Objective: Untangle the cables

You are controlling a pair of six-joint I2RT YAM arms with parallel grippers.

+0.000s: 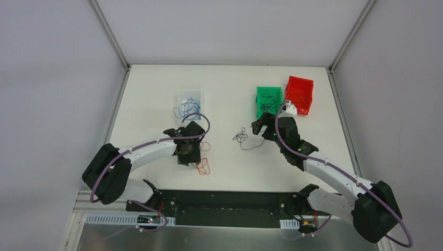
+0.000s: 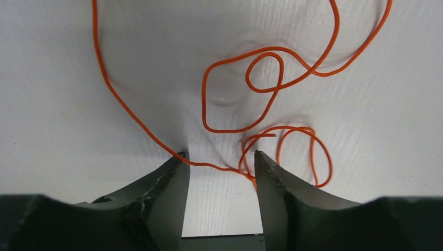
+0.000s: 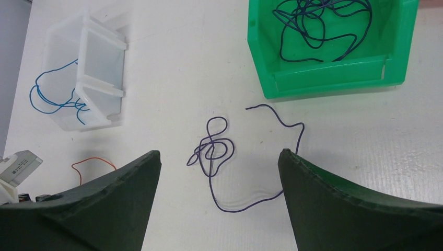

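Top view: white table, both arms reaching in from the bottom edge. Left gripper sits low over the red wire, left of frame centre in the top view. In the left wrist view the fingers stand partly apart with a clear gap of bare table between the tips. One strand of the red wire crosses that gap from the left tip to the right finger, but neither finger pinches it. The rest of the red wire lies loose on the table in open loops, filling the upper and right parts of that view, with a small double loop just beside the right finger. Right gripper is right of centre in the top view, fingers spread wide and holding nothing. Below it, the dark wire lies on the table in a small knot between the fingers, one tail curving to lower right, then running up toward the green bin. The green bin, upper right of the right wrist view, holds a bundle of dark wires. Red bin stands just beside it to the right. Clear bin is at upper left, with a blue wire trailing out over its wall onto the table.
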